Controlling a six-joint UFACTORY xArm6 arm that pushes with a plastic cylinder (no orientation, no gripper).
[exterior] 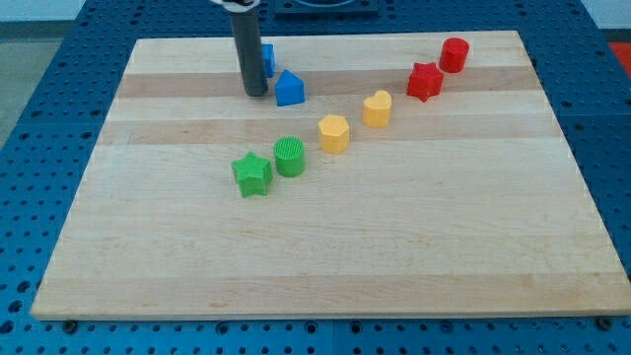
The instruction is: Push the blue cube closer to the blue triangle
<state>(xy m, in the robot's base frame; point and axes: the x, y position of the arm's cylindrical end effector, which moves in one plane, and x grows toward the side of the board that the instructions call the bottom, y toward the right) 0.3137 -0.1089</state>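
Note:
The blue cube sits near the view's top, left of centre, partly hidden behind my rod. The blue triangle lies just below and to the right of it, almost touching it. My tip rests on the board just left of the blue triangle and directly below-left of the blue cube, close to both.
A green star and green cylinder lie mid-board. A yellow hexagon and yellow heart run diagonally up to a red star and red cylinder. The wooden board ends on a blue perforated table.

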